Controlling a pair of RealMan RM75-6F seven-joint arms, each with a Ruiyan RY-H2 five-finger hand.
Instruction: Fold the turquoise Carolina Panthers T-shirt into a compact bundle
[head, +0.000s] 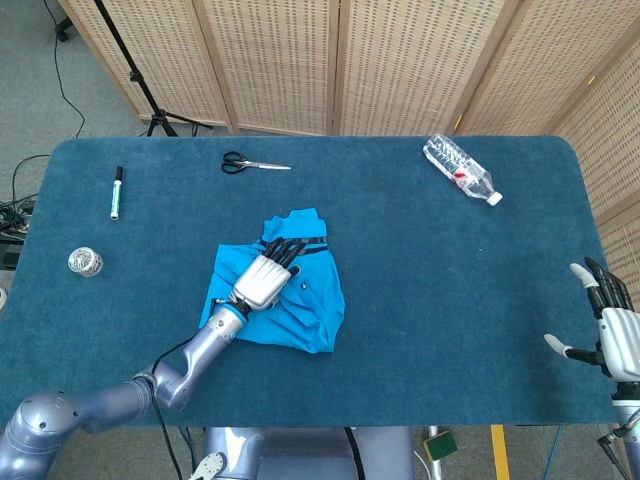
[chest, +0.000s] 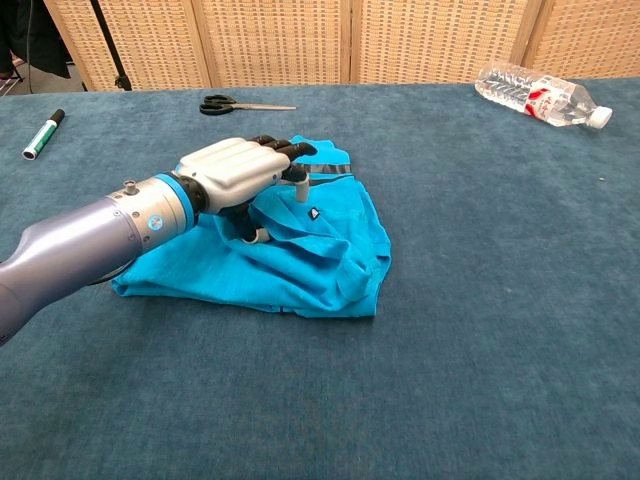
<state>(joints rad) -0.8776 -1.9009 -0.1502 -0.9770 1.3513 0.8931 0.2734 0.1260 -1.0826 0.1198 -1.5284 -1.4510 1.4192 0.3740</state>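
T-shirt (head: 300, 295), head view: partly folded, lying mid-desk (head: 450, 290); left hand (head: 266, 278) poised over it, thumb and index finger bent down, right hand (head: 615, 335) spread and empty at the desk edge. Chest view: the left hand reaches down to the cloth without visibly gripping; judged mid-fold, next gather an edge inward.

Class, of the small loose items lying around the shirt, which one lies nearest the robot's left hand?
The scissors, straight behind the left hand and the shirt. The marker, the small round item and the bottle all lie farther off.
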